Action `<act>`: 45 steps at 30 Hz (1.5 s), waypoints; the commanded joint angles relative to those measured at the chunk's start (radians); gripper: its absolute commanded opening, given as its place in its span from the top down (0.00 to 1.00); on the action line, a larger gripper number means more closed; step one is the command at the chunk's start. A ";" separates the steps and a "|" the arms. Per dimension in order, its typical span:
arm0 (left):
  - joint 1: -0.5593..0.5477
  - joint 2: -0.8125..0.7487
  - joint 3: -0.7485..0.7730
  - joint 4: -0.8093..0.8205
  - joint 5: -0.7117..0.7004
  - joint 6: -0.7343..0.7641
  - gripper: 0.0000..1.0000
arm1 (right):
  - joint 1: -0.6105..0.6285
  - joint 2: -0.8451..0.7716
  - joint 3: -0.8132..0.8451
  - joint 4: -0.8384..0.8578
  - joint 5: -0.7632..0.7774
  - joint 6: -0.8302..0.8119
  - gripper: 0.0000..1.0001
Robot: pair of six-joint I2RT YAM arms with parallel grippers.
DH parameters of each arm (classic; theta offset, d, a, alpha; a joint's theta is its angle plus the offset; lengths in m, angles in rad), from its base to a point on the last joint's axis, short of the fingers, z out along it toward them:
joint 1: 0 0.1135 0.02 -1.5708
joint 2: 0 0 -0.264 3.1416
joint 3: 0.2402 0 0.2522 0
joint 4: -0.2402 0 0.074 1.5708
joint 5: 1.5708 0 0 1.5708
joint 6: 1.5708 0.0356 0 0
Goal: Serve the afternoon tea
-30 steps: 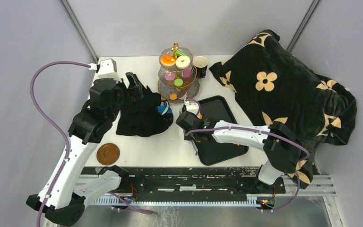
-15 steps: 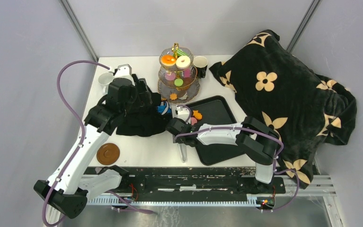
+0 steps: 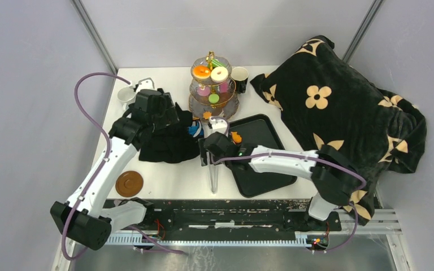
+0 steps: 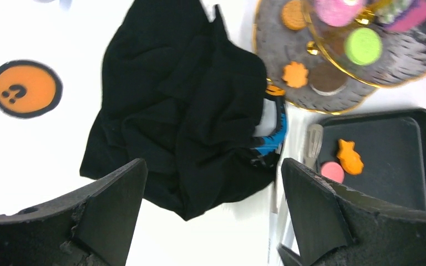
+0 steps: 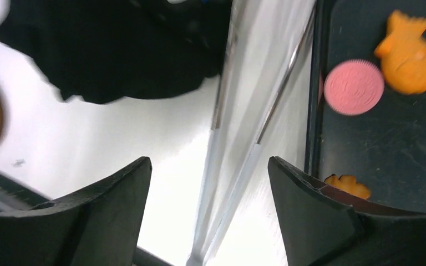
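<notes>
While both arms reach over the middle of the bench (image 3: 166, 176), the treats are split between two places. Most sit on the tiered stand (image 4: 269, 44) at the far centre: an orange donut (image 3: 201, 71) and a white donut (image 3: 219, 73) on the top tier, a green disc (image 4: 363, 46) on the middle one, and a scalloped cookie (image 4: 295, 74) and a round cookie (image 4: 294, 15) on the bottom plate. Three more lie on the black tray (image 4: 391, 166) just near and right of the stand: a fish cookie (image 5: 409, 58), a pink disc (image 5: 354, 87) beside it, and a flower cookie (image 5: 346, 187) nearer the tray's near edge. The left claw (image 4: 212, 163) is spread wide and empty above a crumpled black cloth (image 4: 183, 111) that lies left of the stand; it does not touch the cloth. The right claw (image 5: 209, 160) is also spread, its fingers on either side of metal tongs (image 5: 238, 138) without touching them. The tongs lie flat on the bench, running near to far, just beside the tray's left rim. A brown coaster (image 3: 129, 183) sits near left, apart from the cloth. A black cup (image 3: 239, 75) stands just right of the stand, a white cup (image 3: 126, 94) at the far left corner. A flowered black blanket (image 3: 339, 107) is heaped on the right.
</notes>
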 commanded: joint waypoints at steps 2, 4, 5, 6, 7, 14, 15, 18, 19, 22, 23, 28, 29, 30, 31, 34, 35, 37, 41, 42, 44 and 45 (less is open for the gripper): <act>0.143 0.077 0.063 -0.121 -0.025 -0.108 0.02 | 0.000 -0.208 0.040 -0.005 -0.014 -0.164 0.16; 0.231 0.097 0.056 -0.171 -0.008 -0.136 0.02 | 0.000 -0.252 0.060 -0.047 -0.003 -0.209 0.15; 0.302 0.097 0.036 -0.179 0.010 -0.150 0.02 | 0.000 -0.272 0.069 -0.071 0.005 -0.231 0.15; 0.354 0.091 0.009 -0.176 0.019 -0.170 0.03 | -0.001 -0.290 0.072 -0.091 0.010 -0.249 0.15; 0.399 0.085 -0.020 -0.170 0.026 -0.193 0.05 | -0.004 -0.310 0.070 -0.102 0.007 -0.271 0.15; 0.607 0.114 -0.183 -0.131 0.004 -0.332 0.16 | -0.062 -0.421 0.042 -0.183 -0.087 -0.332 0.16; 0.607 0.126 -0.185 -0.163 -0.017 -0.357 0.17 | -0.077 -0.436 0.033 -0.188 -0.109 -0.331 0.17; 0.605 0.097 -0.200 -0.267 -0.059 -0.448 0.17 | -0.112 -0.480 0.021 -0.229 -0.141 -0.330 0.17; 0.606 0.070 -0.216 -0.297 -0.092 -0.489 0.17 | -0.121 -0.494 0.019 -0.245 -0.146 -0.333 0.17; 0.606 0.001 -0.274 -0.370 -0.179 -0.586 0.15 | -0.140 -0.520 0.018 -0.290 -0.169 -0.347 0.17; 0.607 -0.008 -0.295 -0.389 -0.185 -0.611 0.15 | -0.144 -0.524 0.018 -0.304 -0.178 -0.354 0.17; 0.608 -0.002 -0.401 -0.413 -0.186 -0.720 0.15 | -0.150 -0.525 0.022 -0.371 -0.187 -0.385 0.17; 0.611 0.002 -0.424 -0.376 -0.176 -0.710 0.15 | -0.151 -0.525 0.019 -0.378 -0.187 -0.385 0.17; 0.612 0.010 -0.435 -0.328 -0.163 -0.687 0.15 | -0.152 -0.527 0.014 -0.383 -0.187 -0.387 0.17; 0.615 0.024 -0.442 -0.290 -0.156 -0.664 0.15 | -0.152 -0.528 0.010 -0.382 -0.185 -0.385 0.18; 0.643 0.089 -0.460 -0.212 -0.143 -0.609 0.15 | -0.151 -0.529 0.003 -0.393 -0.178 -0.375 0.18; 0.656 0.114 -0.467 -0.184 -0.135 -0.595 0.15 | -0.152 -0.530 0.003 -0.398 -0.169 -0.370 0.18; 0.685 0.151 -0.489 -0.128 -0.105 -0.562 0.18 | -0.152 -0.533 0.000 -0.403 -0.159 -0.363 0.18; 0.721 0.154 -0.546 0.019 -0.036 -0.507 0.19 | -0.152 -0.555 -0.011 -0.437 -0.137 -0.360 0.18; 0.729 0.154 -0.555 0.046 -0.024 -0.494 0.19 | -0.152 -0.562 -0.017 -0.445 -0.130 -0.361 0.18; 0.739 0.163 -0.570 0.098 -0.003 -0.462 0.19 | -0.151 -0.574 -0.022 -0.461 -0.115 -0.364 0.18; 0.739 0.163 -0.578 0.134 0.010 -0.437 0.19 | -0.152 -0.578 -0.026 -0.465 -0.108 -0.367 0.18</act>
